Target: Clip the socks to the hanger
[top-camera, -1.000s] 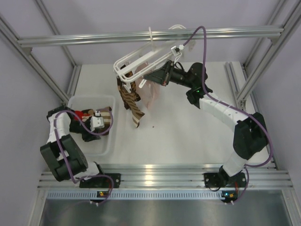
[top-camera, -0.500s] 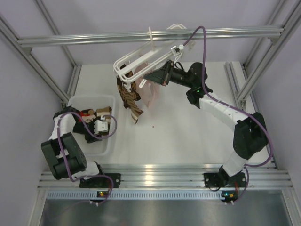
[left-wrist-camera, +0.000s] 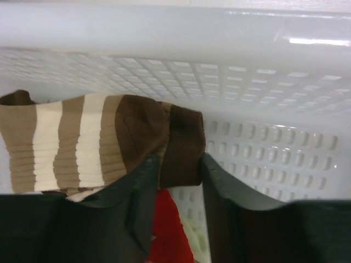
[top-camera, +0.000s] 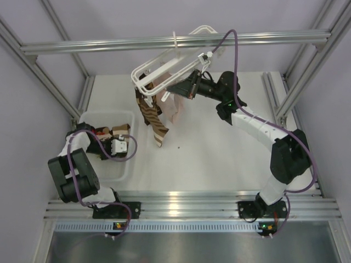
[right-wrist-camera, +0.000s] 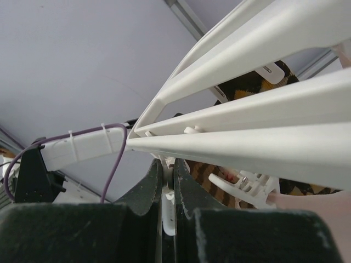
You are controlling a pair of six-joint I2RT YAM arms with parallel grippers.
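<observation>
Left tool astride brown-and-cream striped fabric sock cuff in white perforated plastic basket; grip impossible to tell, toe cut off. Right tool clenched on white plastic laundry hanger.

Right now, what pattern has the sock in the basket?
The sock has brown and cream stripes; left wrist view.

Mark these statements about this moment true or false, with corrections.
1. The right tool is shut on a thin part of the hanger. True.
2. The left tool hovers over bare table. False: it is inside the white basket, straddling the dark cuff of a striped sock.
3. A second striped sock hangs from the hanger. True.
4. The hanger lies flat on the table. False: it hangs tilted from the aluminium rail.
</observation>
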